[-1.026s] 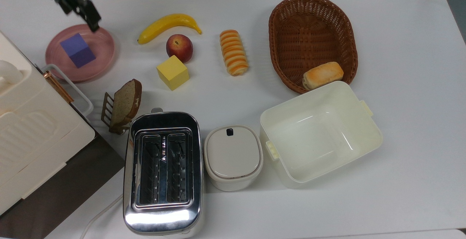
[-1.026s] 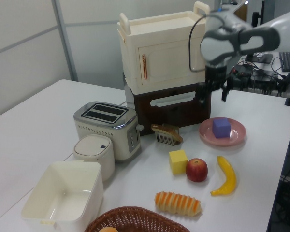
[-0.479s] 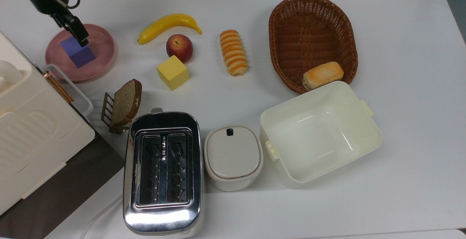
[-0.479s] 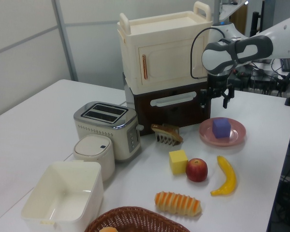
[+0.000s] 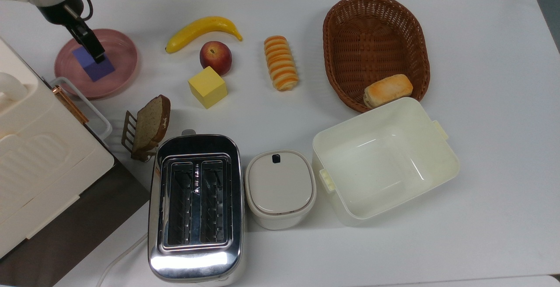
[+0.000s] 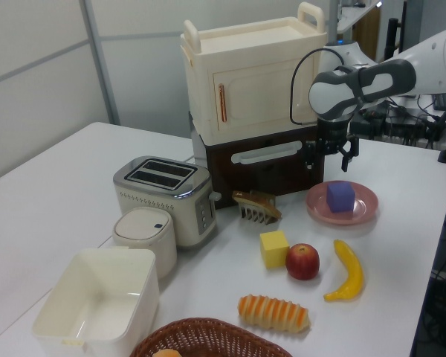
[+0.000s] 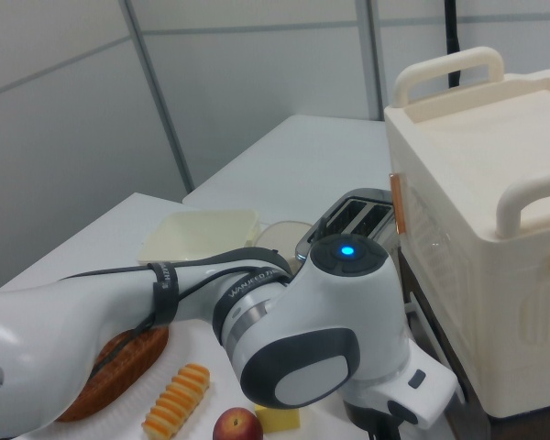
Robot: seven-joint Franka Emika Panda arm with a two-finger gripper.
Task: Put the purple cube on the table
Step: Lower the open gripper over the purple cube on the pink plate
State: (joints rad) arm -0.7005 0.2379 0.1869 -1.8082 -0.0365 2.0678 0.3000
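Observation:
The purple cube [image 5: 97, 67] [image 6: 340, 196] sits on the round pink plate [image 5: 118, 66] [image 6: 360, 212] at the top view's left, resting flat. My gripper [image 5: 94, 53] [image 6: 330, 155] hangs open just above the cube, nothing between its fingers. In the top view a dark finger [image 5: 91, 44] covers the cube's upper corner. In the left view the fingers [image 6: 310, 158] stand apart above the plate's far rim, short of the cube's top. The white table [image 5: 481, 59] [image 6: 52, 193] spreads all around.
A yellow cube [image 5: 207, 87], an apple [image 5: 215, 56], a banana [image 5: 202, 29] and striped bread [image 5: 281, 62] lie right of the plate. A cream cabinet [image 5: 30, 147] [image 7: 495, 229] stands beside it. Toast rack [image 5: 146, 127], toaster [image 5: 196, 204], lidded pot [image 5: 280, 186], white box [image 5: 385, 160] and basket [image 5: 376, 37] fill the rest.
The gripper has come down from above the plate's far edge to just over the purple cube, staying open. The cube has not moved.

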